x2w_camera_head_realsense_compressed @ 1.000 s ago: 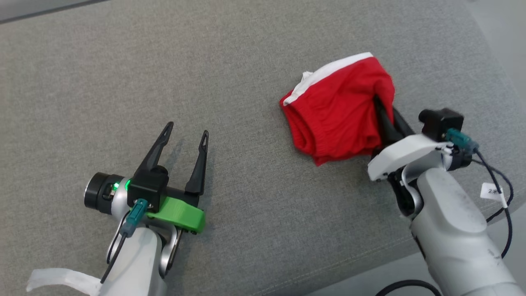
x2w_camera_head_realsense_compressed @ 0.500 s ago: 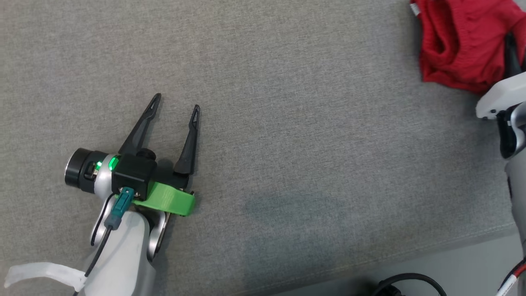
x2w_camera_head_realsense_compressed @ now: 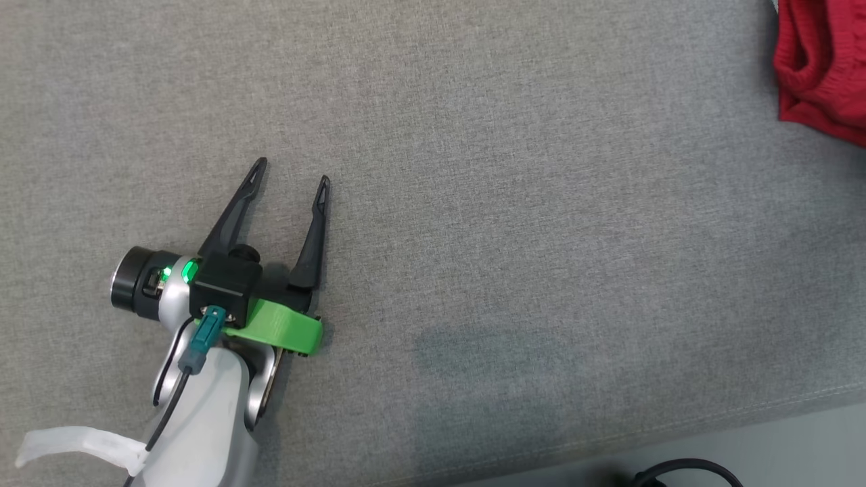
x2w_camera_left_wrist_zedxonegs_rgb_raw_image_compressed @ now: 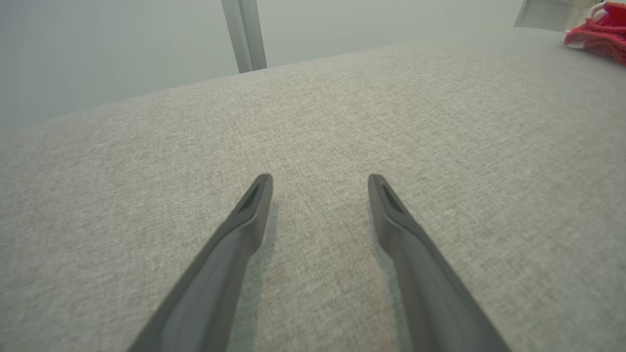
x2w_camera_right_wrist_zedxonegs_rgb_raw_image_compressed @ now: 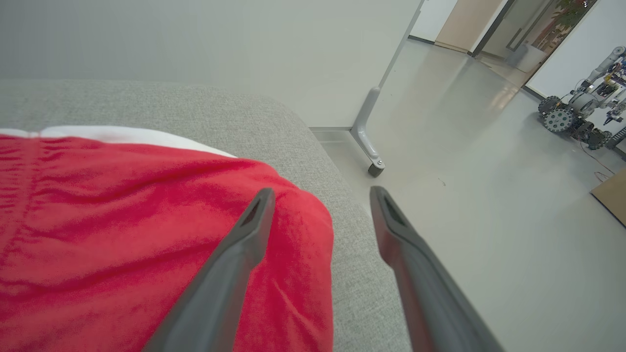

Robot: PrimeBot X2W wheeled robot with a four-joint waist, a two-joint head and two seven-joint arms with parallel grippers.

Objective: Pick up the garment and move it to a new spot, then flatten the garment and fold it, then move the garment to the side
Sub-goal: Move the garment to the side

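From the head view, the left gripper (x2w_camera_head_realsense_compressed: pixel 292 171) is seen lying low over a grey upholstered surface (x2w_camera_head_realsense_compressed: pixel 541 203). Its two dark tapered fingers are spread apart with nothing between them. A bright green moulded bracket (x2w_camera_head_realsense_compressed: pixel 284 331) is fixed at its wrist, and a loop of black cable (x2w_camera_head_realsense_compressed: pixel 683 470) is seen at the lower edge. The red garment (x2w_camera_head_realsense_compressed: pixel 822 67) is cut off by the upper right corner of this view, bunched in soft folds, well apart from the left gripper.

In the left wrist view the same spread fingers of the left gripper (x2w_camera_left_wrist_zedxonegs_rgb_raw_image_compressed: pixel 319 178) are shown just above the surface (x2w_camera_left_wrist_zedxonegs_rgb_raw_image_compressed: pixel 440 122), whose fine woven, heathered texture is plain. The garment (x2w_camera_left_wrist_zedxonegs_rgb_raw_image_compressed: pixel 599 34) is reduced to a small red heap at the far right, and a pale upright post (x2w_camera_left_wrist_zedxonegs_rgb_raw_image_compressed: pixel 244 34) is seen beyond the far edge.

The right wrist view brings in the right gripper (x2w_camera_right_wrist_zedxonegs_rgb_raw_image_compressed: pixel 321 191), its fingers held apart and gripping nothing. The garment (x2w_camera_right_wrist_zedxonegs_rgb_raw_image_compressed: pixel 146 234) lies close beneath its left finger, a fleecy red cloth edged with a white band, beside the rounded corner of the surface (x2w_camera_right_wrist_zedxonegs_rgb_raw_image_compressed: pixel 195 105). A smooth glossy floor (x2w_camera_right_wrist_zedxonegs_rgb_raw_image_compressed: pixel 464 146) is seen beyond, with a grey caster leg (x2w_camera_right_wrist_zedxonegs_rgb_raw_image_compressed: pixel 369 142) and a wheeled machine (x2w_camera_right_wrist_zedxonegs_rgb_raw_image_compressed: pixel 577 112).
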